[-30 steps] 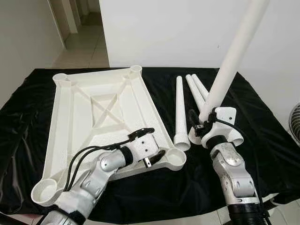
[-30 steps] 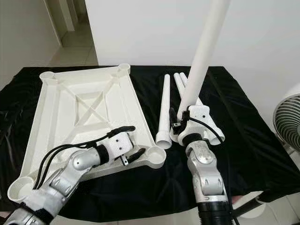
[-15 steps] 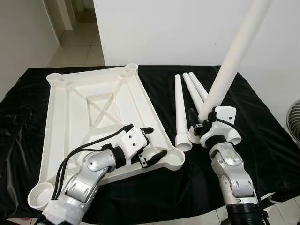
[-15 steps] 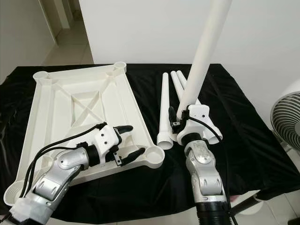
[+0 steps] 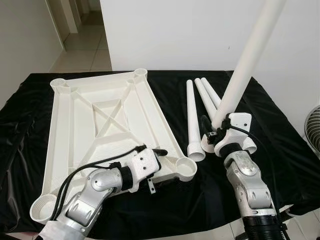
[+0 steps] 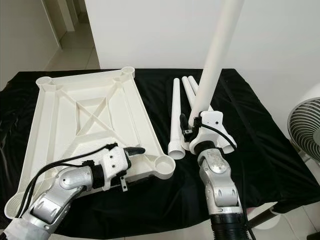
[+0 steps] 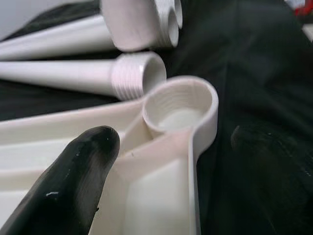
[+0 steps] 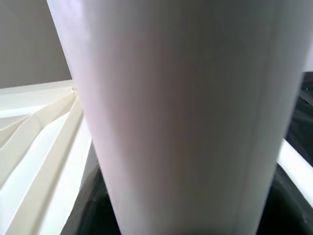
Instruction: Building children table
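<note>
The white table top (image 5: 80, 125) lies upside down on the black cloth, with a threaded socket (image 5: 187, 166) at its near right corner. My left gripper (image 5: 164, 161) is at the near right rim, just short of that socket. It is open and straddles the rim, with one finger (image 7: 73, 186) lying on the plastic and the other over the cloth. My right gripper (image 5: 216, 131) is shut on a long white leg (image 5: 245, 70), held nearly upright and leaning right above the cloth. Three more legs (image 5: 191, 115) lie side by side between the table top and my right arm.
The black cloth (image 5: 280, 150) covers the whole work surface and hangs over its edges. A standing fan (image 6: 305, 130) is just off the right side. A white wall runs behind, and a doorway opens at the back left.
My left gripper has drawn back toward the near rim, so its upper finger now lies on the table top's edge. The right arm still holds the leg in the same pose.
</note>
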Robot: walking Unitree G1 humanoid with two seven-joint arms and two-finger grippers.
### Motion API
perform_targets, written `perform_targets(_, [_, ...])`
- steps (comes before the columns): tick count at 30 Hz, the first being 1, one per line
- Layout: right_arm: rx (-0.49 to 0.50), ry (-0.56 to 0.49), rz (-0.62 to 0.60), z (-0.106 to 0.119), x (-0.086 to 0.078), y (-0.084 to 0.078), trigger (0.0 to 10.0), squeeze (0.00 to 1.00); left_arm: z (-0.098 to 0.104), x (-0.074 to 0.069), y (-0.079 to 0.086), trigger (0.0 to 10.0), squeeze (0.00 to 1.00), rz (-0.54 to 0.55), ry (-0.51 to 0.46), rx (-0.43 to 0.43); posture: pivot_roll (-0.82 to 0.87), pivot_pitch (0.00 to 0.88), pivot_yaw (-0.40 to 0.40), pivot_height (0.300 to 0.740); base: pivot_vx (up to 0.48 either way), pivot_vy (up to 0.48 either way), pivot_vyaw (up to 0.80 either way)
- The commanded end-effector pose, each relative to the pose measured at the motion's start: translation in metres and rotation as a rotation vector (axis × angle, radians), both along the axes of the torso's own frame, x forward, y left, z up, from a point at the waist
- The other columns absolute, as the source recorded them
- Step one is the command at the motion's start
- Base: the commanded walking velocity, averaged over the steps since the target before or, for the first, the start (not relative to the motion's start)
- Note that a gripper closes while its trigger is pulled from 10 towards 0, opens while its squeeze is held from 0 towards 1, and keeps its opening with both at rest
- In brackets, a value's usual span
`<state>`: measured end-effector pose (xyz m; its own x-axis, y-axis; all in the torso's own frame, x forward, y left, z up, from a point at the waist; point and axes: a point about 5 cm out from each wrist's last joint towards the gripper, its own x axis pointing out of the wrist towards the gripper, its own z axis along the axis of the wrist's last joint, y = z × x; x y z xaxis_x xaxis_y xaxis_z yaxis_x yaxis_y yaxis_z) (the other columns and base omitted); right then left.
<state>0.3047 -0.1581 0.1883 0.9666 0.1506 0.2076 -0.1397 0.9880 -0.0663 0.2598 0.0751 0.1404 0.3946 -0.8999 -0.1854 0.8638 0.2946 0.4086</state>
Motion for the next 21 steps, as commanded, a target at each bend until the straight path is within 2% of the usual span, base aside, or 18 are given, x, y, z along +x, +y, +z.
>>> perform_targets(1, [-0.008, -0.013, 0.005, 0.002, 0.001, 0.001, 10.0, 0.0, -0.002, 0.004, 0.0, 10.0, 0.0, 0.064, -0.037, 0.005, -0.02, 0.047, 0.006, 0.74, 0.0, 0.0, 0.0])
perform_targets(4, [-0.007, -0.026, 0.004, 0.006, 0.002, -0.001, 10.0, 0.0, -0.003, 0.011, 0.0, 10.0, 0.0, 0.151, -0.09, 0.018, -0.03, 0.045, 0.005, 0.74, 0.0, 0.0, 0.0])
perform_targets(14, [-0.006, -0.039, -0.001, 0.009, 0.001, -0.003, 10.0, 0.0, -0.005, 0.023, 0.006, 10.0, 0.0, 0.25, -0.14, 0.044, -0.04, 0.046, 0.006, 0.74, 0.0, 0.0, 0.0])
perform_targets(21, [0.012, -0.047, -0.015, 0.011, 0.001, -0.005, 10.0, 0.0, 0.005, 0.043, 0.009, 10.0, 0.0, 0.344, -0.198, 0.021, -0.05, 0.053, 0.021, 0.74, 0.0, 0.0, 0.0])
